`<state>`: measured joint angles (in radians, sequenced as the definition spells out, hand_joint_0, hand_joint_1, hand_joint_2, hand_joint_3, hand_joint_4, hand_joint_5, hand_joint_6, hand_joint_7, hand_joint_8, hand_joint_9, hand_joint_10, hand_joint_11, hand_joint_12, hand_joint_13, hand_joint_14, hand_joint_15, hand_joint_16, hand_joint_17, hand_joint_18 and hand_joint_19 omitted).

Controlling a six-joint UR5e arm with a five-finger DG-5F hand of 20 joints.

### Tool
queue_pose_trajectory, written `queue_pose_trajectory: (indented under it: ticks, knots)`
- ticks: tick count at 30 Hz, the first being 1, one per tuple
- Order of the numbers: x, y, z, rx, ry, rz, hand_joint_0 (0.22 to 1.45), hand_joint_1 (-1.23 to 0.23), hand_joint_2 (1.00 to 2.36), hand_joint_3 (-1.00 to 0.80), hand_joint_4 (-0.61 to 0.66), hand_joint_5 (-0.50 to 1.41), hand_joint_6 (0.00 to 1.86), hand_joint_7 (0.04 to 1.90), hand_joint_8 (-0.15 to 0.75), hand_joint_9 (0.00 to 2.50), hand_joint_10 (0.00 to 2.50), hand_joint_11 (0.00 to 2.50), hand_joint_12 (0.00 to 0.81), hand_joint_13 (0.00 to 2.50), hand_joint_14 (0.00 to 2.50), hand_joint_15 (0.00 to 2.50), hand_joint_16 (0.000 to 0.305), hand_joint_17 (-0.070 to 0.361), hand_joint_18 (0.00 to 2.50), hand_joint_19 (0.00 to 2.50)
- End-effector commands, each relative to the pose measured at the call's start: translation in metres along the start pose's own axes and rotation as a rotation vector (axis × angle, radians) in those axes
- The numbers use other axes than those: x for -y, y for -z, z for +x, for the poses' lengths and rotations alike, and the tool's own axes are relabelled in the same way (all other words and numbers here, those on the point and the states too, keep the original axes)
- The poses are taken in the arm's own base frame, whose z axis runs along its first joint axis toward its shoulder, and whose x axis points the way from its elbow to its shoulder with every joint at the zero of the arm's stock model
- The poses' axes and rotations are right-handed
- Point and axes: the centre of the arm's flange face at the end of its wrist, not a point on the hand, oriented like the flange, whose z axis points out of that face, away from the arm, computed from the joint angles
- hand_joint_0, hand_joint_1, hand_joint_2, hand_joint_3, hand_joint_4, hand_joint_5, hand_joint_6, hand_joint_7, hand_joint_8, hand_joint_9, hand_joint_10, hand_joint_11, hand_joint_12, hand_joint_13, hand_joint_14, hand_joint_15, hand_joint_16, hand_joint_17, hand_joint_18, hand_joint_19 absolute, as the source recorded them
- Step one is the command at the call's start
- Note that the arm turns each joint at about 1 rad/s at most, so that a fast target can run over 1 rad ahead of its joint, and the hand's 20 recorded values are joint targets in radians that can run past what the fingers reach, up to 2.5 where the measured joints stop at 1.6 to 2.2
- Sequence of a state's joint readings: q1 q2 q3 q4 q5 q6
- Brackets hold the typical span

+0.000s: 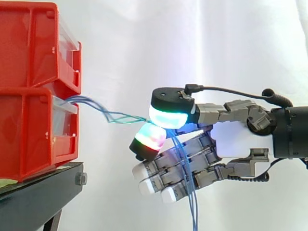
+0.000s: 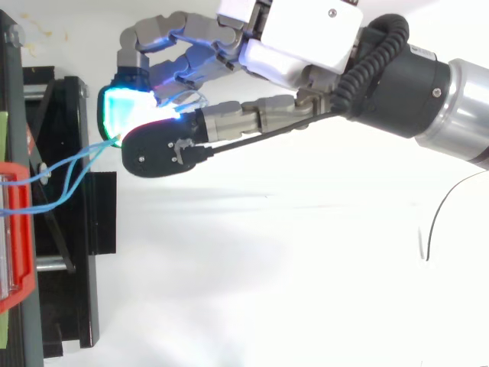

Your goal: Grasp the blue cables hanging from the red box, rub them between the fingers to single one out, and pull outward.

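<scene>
Thin blue cables (image 1: 108, 113) run out of the lower red box (image 1: 33, 134) and stretch rightwards to my hand (image 1: 231, 139). Two glowing fingertips (image 1: 166, 115), one cyan and one red-green, pinch the cables where they meet. Past the pinch the loose ends (image 1: 192, 202) hang down in front of the other curled fingers. From above, the blue cables (image 2: 69, 168) leave the red box (image 2: 17, 229) at the left edge and reach the cyan pad (image 2: 122, 111) of the hand (image 2: 306, 38).
A second red box (image 1: 33, 43) is stacked on the lower one. Both sit on a black stand (image 1: 38, 192) at the left. A white curtain hangs behind. A thin dark wire (image 2: 439, 218) lies on the white surface at the right.
</scene>
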<state>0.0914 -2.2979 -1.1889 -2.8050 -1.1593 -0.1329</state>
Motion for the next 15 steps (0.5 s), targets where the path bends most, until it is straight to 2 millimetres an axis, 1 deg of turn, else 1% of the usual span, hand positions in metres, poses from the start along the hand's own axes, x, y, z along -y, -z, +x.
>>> queue_pose_trajectory:
  ticks: [1, 8, 13, 15]
  knots:
    - [0.0001, -0.0001, -0.0007, 0.0, -0.01, 0.001, 0.78, -0.89, 1.02, -0.18, 0.23, -0.12, 0.5, 1.17, 0.216, 0.7, 0.01, 0.3, 0.32, 0.61, 0.01, 0.26, 0.042, 0.094, 0.55, 0.4]
    - [0.0003, 0.0015, 0.0035, -0.005, -0.065, 0.007, 0.79, -0.9, 1.02, -0.17, 0.23, -0.12, 0.5, 1.17, 0.214, 0.68, 0.01, 0.29, 0.318, 0.59, 0.01, 0.25, 0.04, 0.089, 0.51, 0.39]
    - [0.0014, 0.0033, 0.0053, -0.009, -0.087, 0.021, 0.73, -0.86, 1.02, -0.25, 0.25, -0.1, 0.5, 1.24, 0.226, 0.71, 0.01, 0.31, 0.318, 0.61, 0.01, 0.25, 0.039, 0.089, 0.54, 0.38]
    - [0.0017, 0.004, 0.0065, -0.012, -0.089, 0.025, 0.68, -0.82, 1.01, -0.29, 0.26, -0.1, 0.5, 1.24, 0.23, 0.73, 0.01, 0.32, 0.321, 0.62, 0.01, 0.26, 0.04, 0.089, 0.55, 0.39]
